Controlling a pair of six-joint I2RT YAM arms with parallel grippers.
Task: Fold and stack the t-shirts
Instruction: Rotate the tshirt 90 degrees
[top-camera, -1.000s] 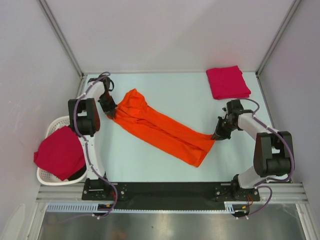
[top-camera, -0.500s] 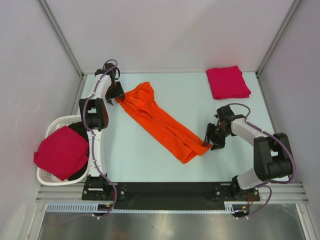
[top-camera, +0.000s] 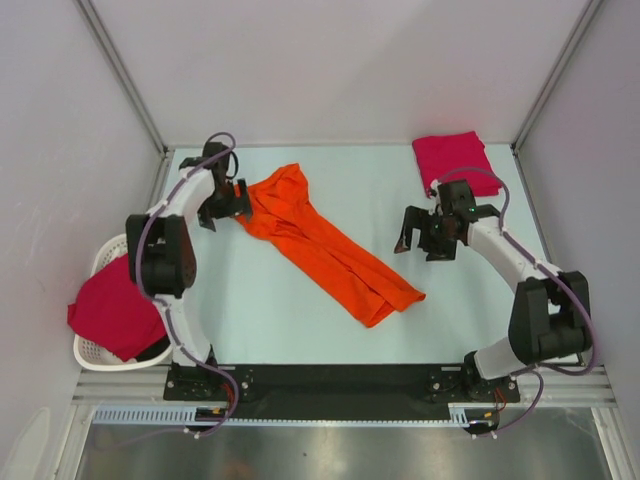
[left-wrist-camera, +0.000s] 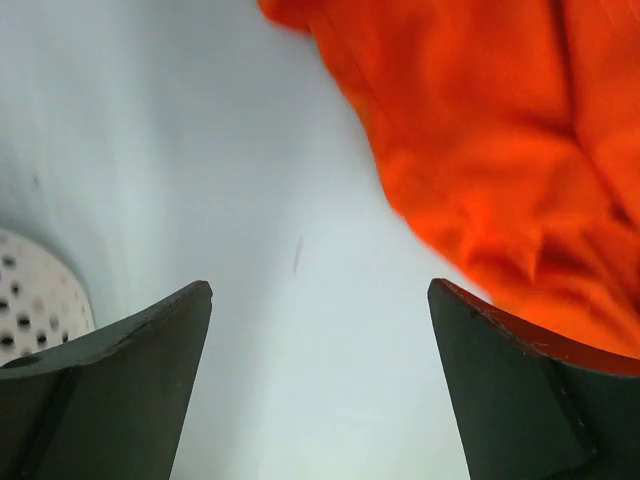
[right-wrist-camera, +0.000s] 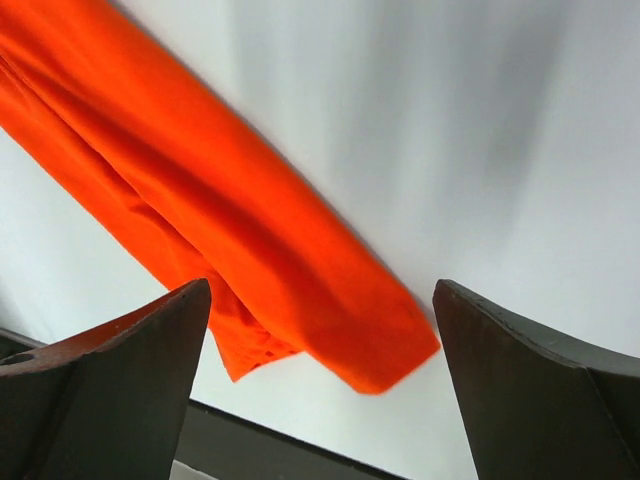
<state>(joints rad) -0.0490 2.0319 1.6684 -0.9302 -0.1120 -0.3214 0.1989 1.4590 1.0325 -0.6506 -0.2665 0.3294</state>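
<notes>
The orange t-shirt (top-camera: 325, 245) lies on the table as a long, narrow, folded band, running diagonally from back left to front right. My left gripper (top-camera: 227, 208) is open just left of the shirt's back end, with only bare table between its fingers (left-wrist-camera: 320, 300); the orange cloth (left-wrist-camera: 480, 150) lies to its right. My right gripper (top-camera: 417, 245) hangs open above and to the right of the shirt's front end (right-wrist-camera: 230, 210), holding nothing (right-wrist-camera: 322, 295). A folded crimson-pink t-shirt (top-camera: 456, 165) sits at the back right corner. Another crimson-pink t-shirt (top-camera: 115, 305) lies heaped in the basket.
The white slatted basket (top-camera: 100, 255) stands off the table's left edge, and its rim (left-wrist-camera: 30, 300) shows in the left wrist view. The black front rail (right-wrist-camera: 280, 440) runs along the near edge. Grey walls close in the back and both sides.
Both grippers opened and let go of the orange shirt, which now rests on the table. The right gripper lifted away toward the back right.
</notes>
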